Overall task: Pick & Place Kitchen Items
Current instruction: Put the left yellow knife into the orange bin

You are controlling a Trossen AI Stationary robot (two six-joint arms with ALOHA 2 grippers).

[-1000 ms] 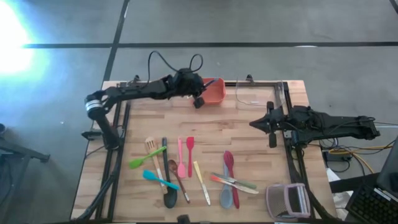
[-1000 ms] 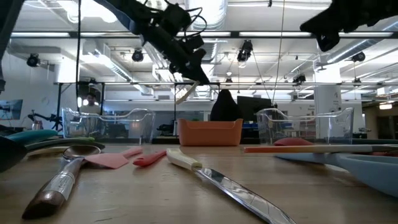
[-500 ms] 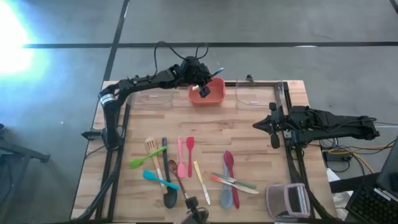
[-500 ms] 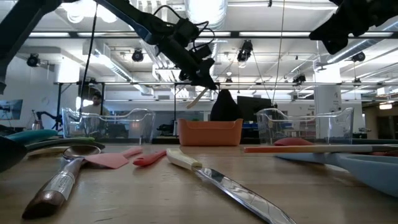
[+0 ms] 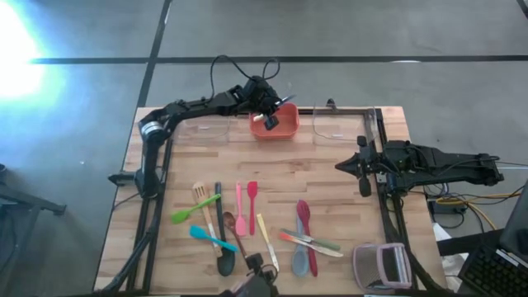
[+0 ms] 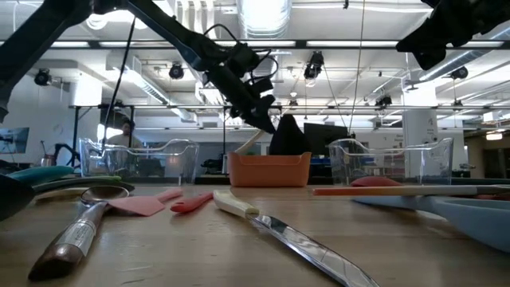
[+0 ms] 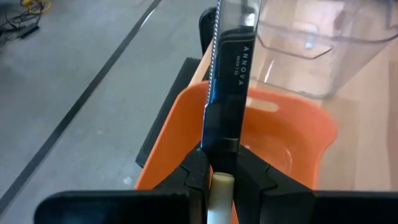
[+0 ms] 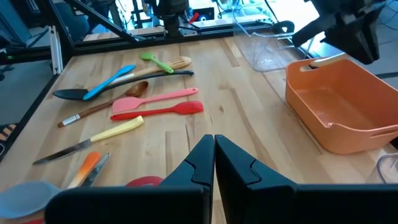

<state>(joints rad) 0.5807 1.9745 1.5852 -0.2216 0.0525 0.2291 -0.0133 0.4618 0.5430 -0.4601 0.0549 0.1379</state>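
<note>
L gripper (image 5: pixel 270 120) is clamping a knife (image 7: pixel 222 93) by its pale handle, hanging over the orange bin (image 5: pixel 276 125) at the table's far edge. Knife's long axis is running straight out from the fingers, blade tip pointing away from the wrist, over the bin. R gripper (image 5: pixel 360 175) is sitting clenched and empty at the table's right side. Other utensils (image 5: pixel 243 219) are lying at the near side, mostly lengthwise near-to-far.

Two dark jointed arms, looping black cables
</note>
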